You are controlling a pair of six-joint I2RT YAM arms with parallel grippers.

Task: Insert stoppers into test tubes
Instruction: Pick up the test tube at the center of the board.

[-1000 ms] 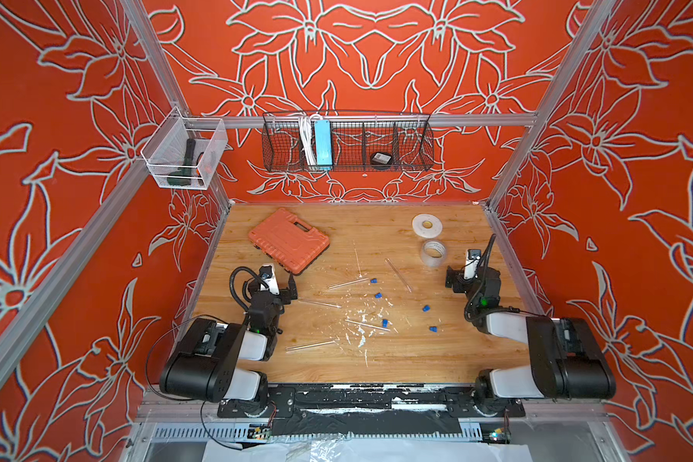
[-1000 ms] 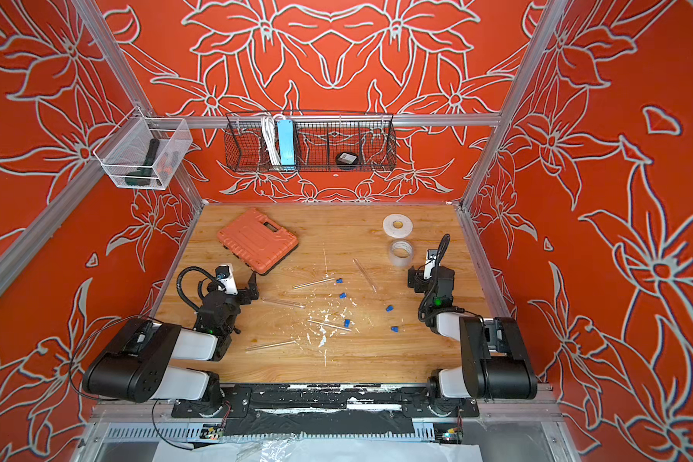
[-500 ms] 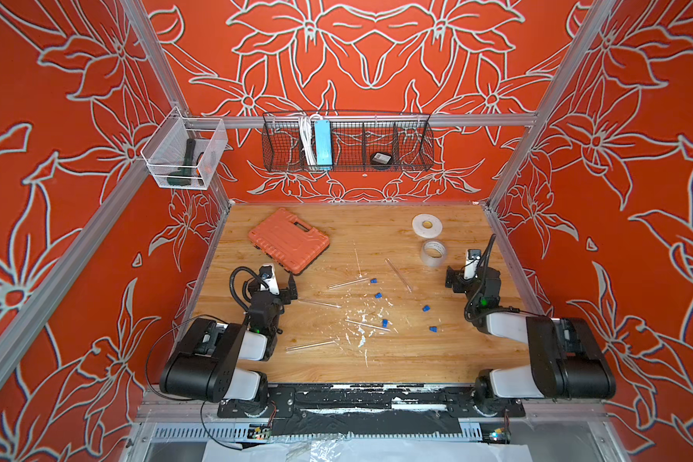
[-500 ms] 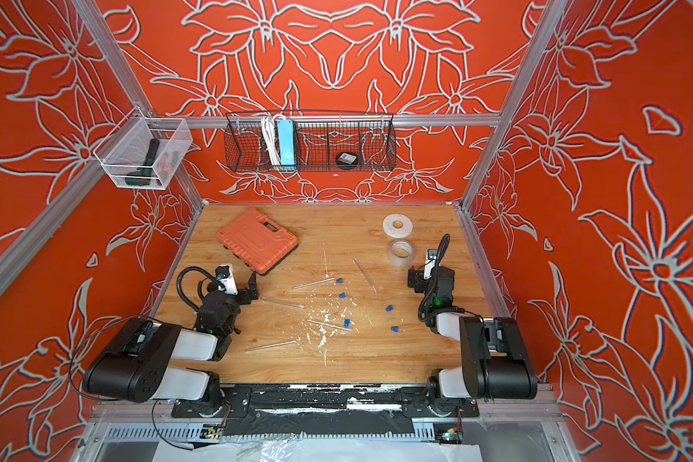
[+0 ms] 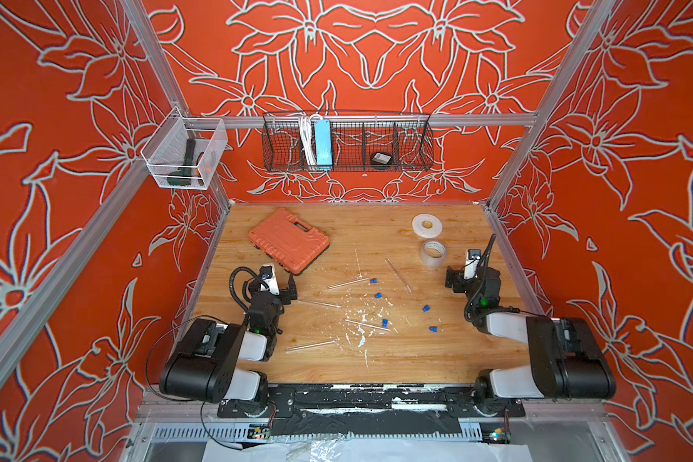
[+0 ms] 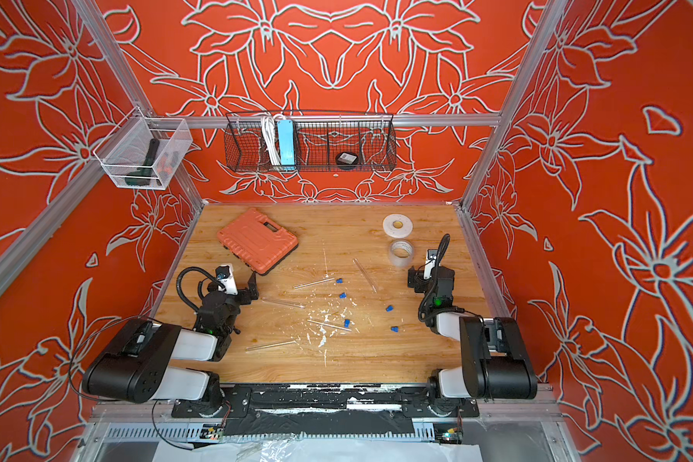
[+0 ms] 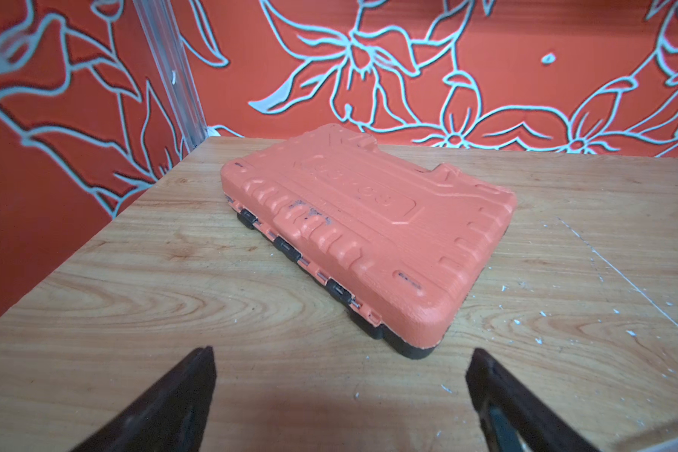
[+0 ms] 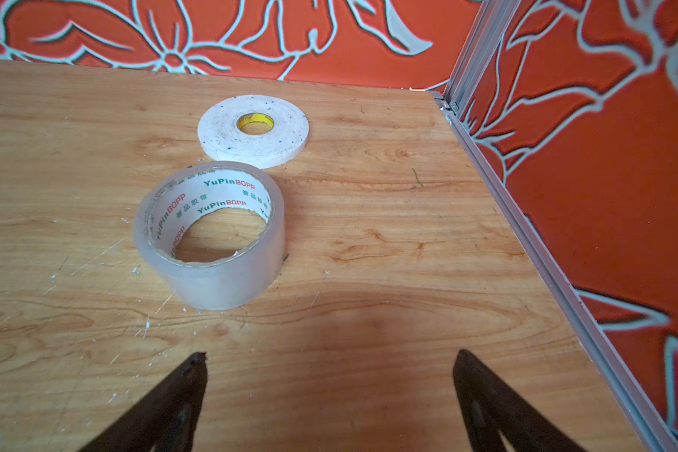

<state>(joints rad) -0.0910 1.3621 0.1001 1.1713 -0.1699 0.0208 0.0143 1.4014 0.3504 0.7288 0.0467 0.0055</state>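
Several tiny blue stoppers lie loose on the middle of the wooden table, in both top views. Several clear test tubes lie flat among them, hard to see against the wood. My left gripper rests low at the left, open and holding nothing, left of the nearest tube. At the right side my right gripper is also open with only bare wood between its fingers. Neither wrist view shows a stopper, and only the left one shows part of a tube.
An orange tool case lies just beyond the left gripper. A clear tape roll and a white one sit ahead of the right gripper. A wire basket and a clear bin hang on the walls.
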